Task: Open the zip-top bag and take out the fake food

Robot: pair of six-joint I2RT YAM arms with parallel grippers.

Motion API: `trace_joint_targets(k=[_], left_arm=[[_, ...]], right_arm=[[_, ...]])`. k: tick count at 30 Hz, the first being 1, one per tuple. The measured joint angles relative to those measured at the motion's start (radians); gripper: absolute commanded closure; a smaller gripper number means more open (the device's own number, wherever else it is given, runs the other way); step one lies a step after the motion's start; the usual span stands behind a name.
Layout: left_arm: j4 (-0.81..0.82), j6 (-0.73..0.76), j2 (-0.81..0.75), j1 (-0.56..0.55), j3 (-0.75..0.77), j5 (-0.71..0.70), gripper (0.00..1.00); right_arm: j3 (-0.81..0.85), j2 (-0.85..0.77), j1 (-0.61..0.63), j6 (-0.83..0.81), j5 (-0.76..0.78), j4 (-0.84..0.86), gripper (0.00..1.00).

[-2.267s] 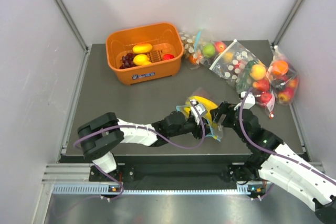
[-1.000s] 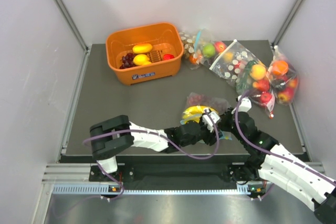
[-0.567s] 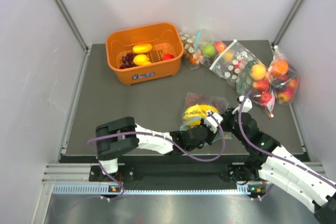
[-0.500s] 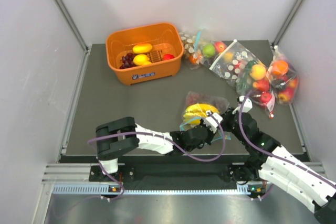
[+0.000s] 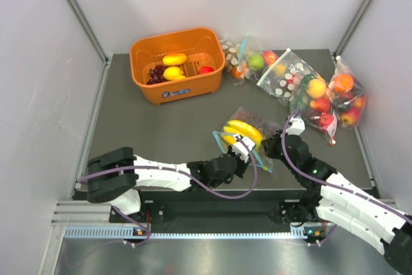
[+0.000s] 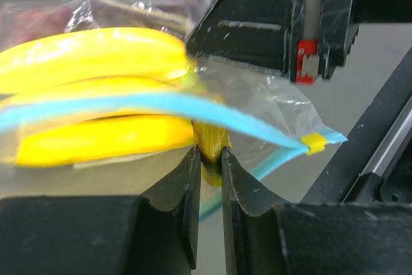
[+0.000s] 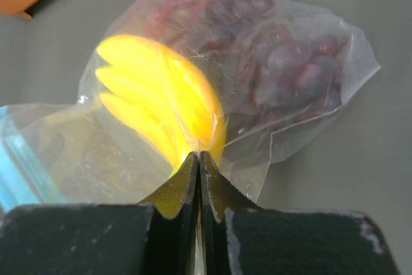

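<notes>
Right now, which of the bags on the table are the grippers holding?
The plain clear zip-top bag with the blue zip strip, bananas and grapes inside, near the front; the other bags lie untouched at the back right.

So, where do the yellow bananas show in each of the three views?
Top external: the bananas lie just right of centre, inside the bag.
Left wrist: the bananas fill the left half.
Right wrist: the bananas sit left of centre.
Shared landmark: the blue zip strip, seen in all three.
</notes>
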Motion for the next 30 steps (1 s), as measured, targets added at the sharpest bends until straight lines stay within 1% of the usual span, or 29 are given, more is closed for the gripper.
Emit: trace_joint_targets(k=[6,17,25,30], left_arm=[[-0.094,-0.013,-0.121,0.007,-0.032,0.000,0.89],[-0.301,-0.054,-0.366,0.024,-0.046,0.068,0.89],[-0.454,-0.098,-0.527,0.074,-0.043,0.176,0.88],[-0.558,-0.118,-0.599,0.106,-0.014,0.260,0.88]], right_arm=[[0.010,0.010,-0.017,-0.014,0.009,0.017,1.00],[0.012,0.060,-0.037,-0.042,0.018,0.034,1.00],[0.037,0.098,-0.043,-0.055,0.018,0.041,1.00],[0.038,0.116,-0.044,-0.057,0.018,0.046,1.00]])
